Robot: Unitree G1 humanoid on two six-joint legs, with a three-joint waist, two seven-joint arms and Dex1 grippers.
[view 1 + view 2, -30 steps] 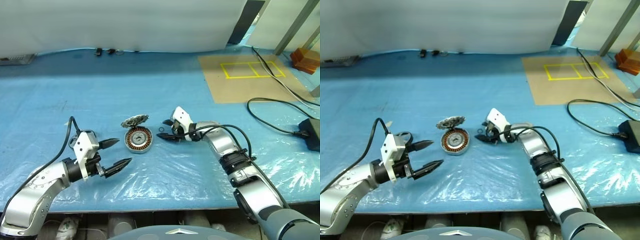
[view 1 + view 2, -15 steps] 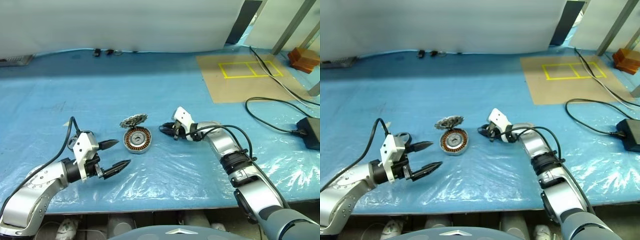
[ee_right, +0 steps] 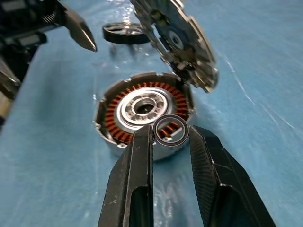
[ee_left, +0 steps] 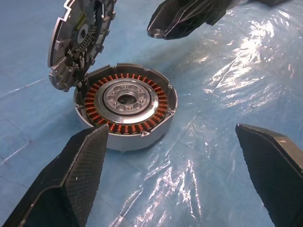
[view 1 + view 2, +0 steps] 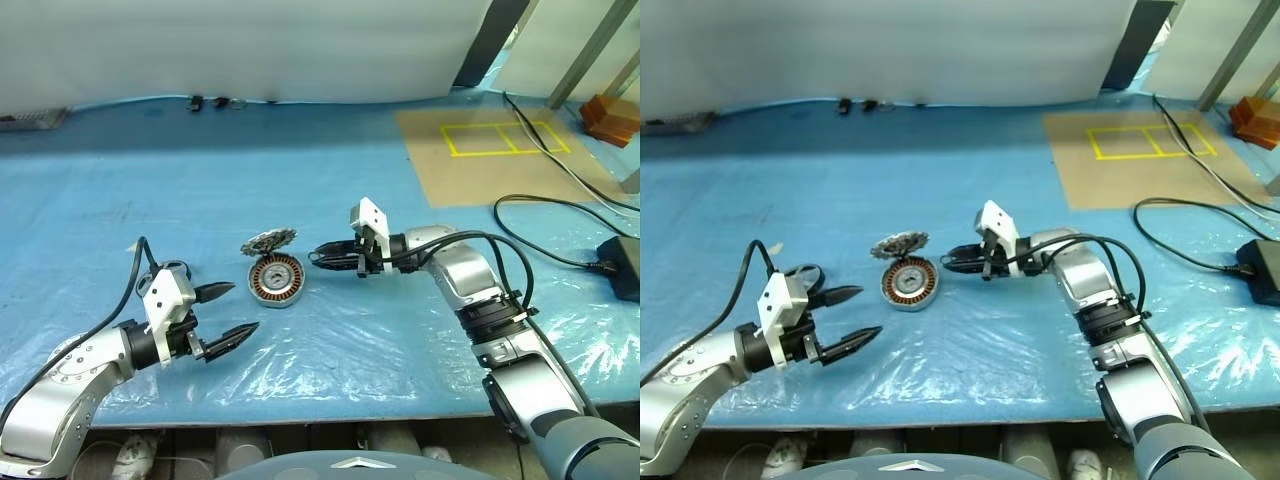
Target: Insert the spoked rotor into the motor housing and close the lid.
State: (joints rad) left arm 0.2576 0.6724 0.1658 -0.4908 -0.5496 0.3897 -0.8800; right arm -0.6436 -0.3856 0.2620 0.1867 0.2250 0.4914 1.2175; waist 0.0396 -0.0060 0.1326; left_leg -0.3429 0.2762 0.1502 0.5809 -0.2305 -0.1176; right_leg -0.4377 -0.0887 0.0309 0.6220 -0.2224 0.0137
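The motor housing lies on the blue sheet, a shallow silver case with copper windings around a metal hub. Its lid stands tilted up from the far rim, toothed face showing. My right gripper hovers just right of the housing and points at it. It is shut on a small dark-rimmed ring pinched at the fingertips, above the housing's near edge. My left gripper stands open to the left of the housing, nothing between its fingers.
Black cables and a power brick lie at the right. A brown board with yellow tape sits at the back right. A black cable loop hangs by my left wrist. The table's front edge runs below both arms.
My right gripper has shut on the small ring, lifted it off the sheet and swung to point left at the housing. The left gripper has stayed put.
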